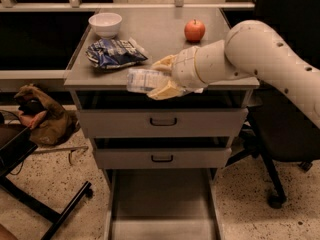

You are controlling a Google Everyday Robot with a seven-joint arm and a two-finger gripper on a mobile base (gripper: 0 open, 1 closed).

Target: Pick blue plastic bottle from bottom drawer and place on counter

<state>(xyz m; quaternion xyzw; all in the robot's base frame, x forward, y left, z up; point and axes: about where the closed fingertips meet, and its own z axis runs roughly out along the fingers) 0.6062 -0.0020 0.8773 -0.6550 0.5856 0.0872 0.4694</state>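
Camera view: gripper (154,79) sits at the front edge of the counter (160,31), fingers clamped on the blue plastic bottle (140,80), one finger over it and one under. Bottle lies sideways in the grasp, its free end sticking out past the fingertips. Bottom drawer (160,209) is pulled open far below the gripper, floor bare. Two closed drawers (162,129) sit between the gripper and it.

Step in hand, as I judge it: carrying the bottle onto the counter, release not yet done.

Risks:
- Bottle overlaps the counter's front rim here. Cannot tell whether it is above the surface or in front of it. If too low, pushing forward knocks the bottle or the lower finger into the rim and can twist it out of the grasp.
- Letting go this close to the edge likely drops the bottle off the front, into the open drawer or onto the floor.
- Sideways bottle is round, so it may roll when released, maybe off the edge.
- Snack bag (115,52) lies just beyond the bottle's free end. Moving that way shoves the bag toward the white bowl (105,23) further back.
- Apple (194,30) sits behind the gripper's wrist, near the arm (260,49). Arm reaching deeper could bump it and send it rolling.
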